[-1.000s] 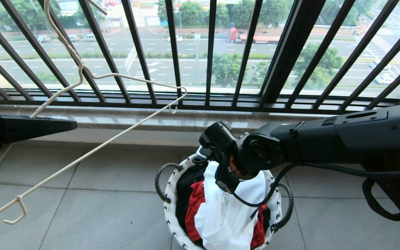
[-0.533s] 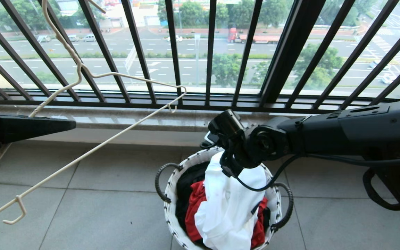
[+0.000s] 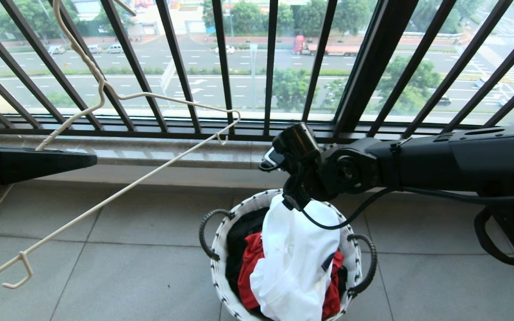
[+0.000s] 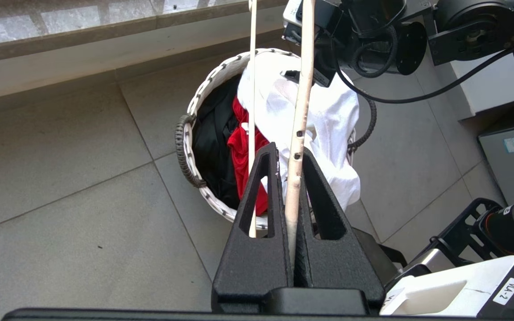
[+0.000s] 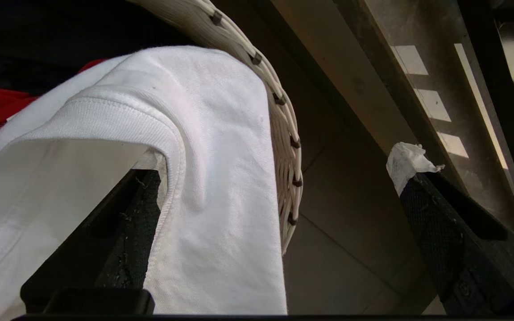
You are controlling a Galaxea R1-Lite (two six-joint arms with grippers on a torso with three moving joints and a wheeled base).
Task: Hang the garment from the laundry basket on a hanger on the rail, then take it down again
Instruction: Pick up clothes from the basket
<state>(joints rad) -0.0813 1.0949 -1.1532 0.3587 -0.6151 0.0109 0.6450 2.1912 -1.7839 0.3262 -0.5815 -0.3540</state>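
The white garment (image 3: 295,263) spills over the laundry basket (image 3: 216,261) on the tiled floor. Its ribbed collar (image 5: 118,111) is hooked over one finger of my right gripper (image 5: 279,174), whose jaws stand wide open; the other finger, with white tape on its tip, is clear of the cloth. In the head view that gripper (image 3: 292,198) hangs just above the basket's far rim. At the left edge my left gripper (image 3: 93,159) is shut on the cream wire hanger (image 3: 118,194), held tilted, its hook running up out of view. The rail is out of view.
A red garment (image 3: 250,267) and a black shirt (image 3: 239,232) lie in the basket beside the white one. Black window railing bars (image 3: 270,67) and a stone sill (image 3: 172,156) close off the far side. A grey box (image 4: 511,156) stands to my right.
My right arm has risen and drawn back toward the window, while the garment still lies in the basket. The left gripper and hanger have kept still.
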